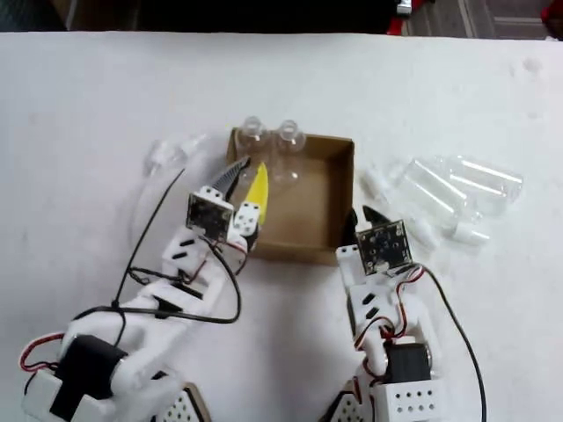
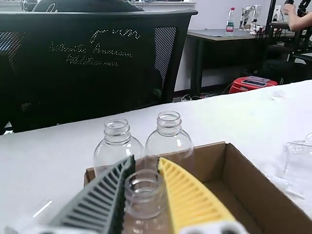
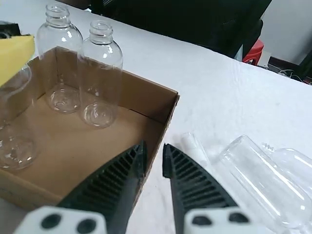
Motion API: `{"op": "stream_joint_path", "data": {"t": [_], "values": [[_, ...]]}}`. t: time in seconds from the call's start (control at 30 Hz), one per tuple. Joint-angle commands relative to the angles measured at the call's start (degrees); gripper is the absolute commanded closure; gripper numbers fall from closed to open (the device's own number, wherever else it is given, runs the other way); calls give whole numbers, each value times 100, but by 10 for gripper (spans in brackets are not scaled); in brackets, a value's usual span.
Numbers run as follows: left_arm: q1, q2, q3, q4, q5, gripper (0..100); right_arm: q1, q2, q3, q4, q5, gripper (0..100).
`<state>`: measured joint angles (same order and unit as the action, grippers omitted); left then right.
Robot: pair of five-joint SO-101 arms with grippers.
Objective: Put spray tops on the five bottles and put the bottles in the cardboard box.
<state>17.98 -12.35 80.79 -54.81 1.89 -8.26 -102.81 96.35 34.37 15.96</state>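
at the left wrist, the end effector (image 2: 146, 162) pinches an upright bottle (image 2: 144, 194).

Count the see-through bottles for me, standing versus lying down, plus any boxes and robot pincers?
Standing bottles: 3
Lying bottles: 2
Cardboard box: 1
Pincers: 2, the left pincer and the right pincer
Total: 8

box (image 1: 303, 211) brown | bottles (image 3: 100, 73) clear | left claw (image 2: 146, 163) yellow-grey ribbed | right claw (image 3: 153, 148) black ribbed
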Motion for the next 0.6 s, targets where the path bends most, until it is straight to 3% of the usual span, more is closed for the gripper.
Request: {"op": "stream_joint_path", "data": {"t": [0.0, 0.4, 0.57], "values": [[-40, -4, -290, -167, -53, 976, 31, 13, 53, -13, 70, 956], [-251, -4, -290, -176, -26, 969, 31, 13, 53, -13, 70, 956], [-268, -4, -255, -141, 220, 837, 31, 13, 53, -13, 70, 956]]}}
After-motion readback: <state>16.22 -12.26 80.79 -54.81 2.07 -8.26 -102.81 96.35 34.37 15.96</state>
